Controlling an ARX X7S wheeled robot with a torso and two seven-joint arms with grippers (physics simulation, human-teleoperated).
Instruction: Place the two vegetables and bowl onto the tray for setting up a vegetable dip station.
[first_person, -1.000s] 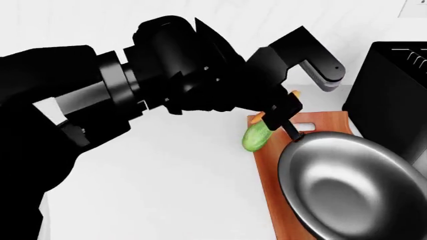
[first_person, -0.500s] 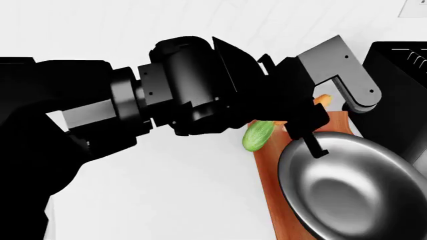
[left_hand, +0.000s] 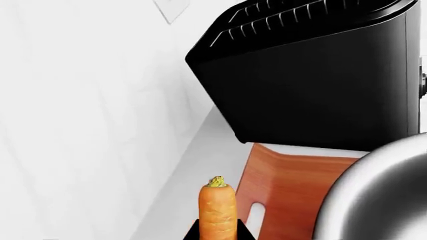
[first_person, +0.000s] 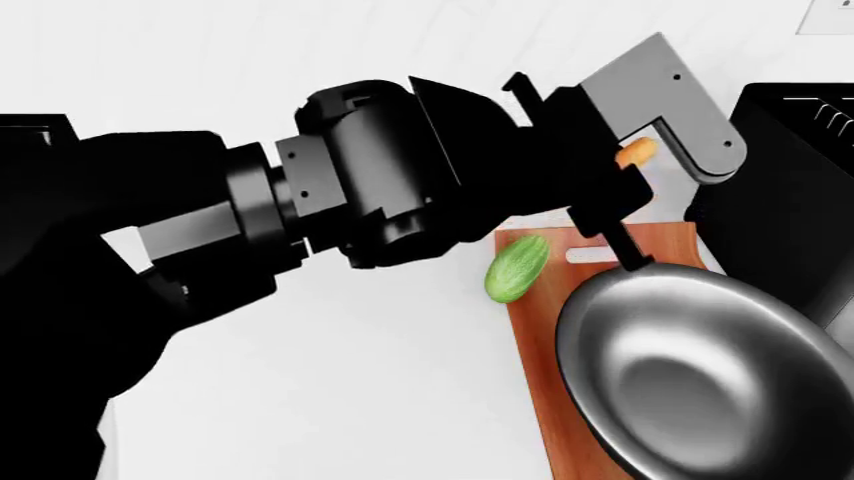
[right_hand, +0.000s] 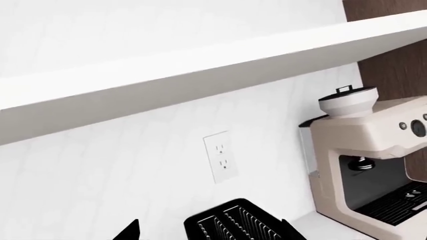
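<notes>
Counter (first_person: 347, 400) white; tray (first_person: 534, 350) beside toaster (left_hand: 320, 80); left pincer (first_person: 617, 190) holds carrot (left_hand: 218, 212).

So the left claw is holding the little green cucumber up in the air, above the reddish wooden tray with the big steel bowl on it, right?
Not quite: the left gripper holds the slim orange carrot, as the left wrist view shows. The stubby green cucumber lies at the edge of the reddish-brown wooden tray, beside the shiny steel bowl.
</notes>
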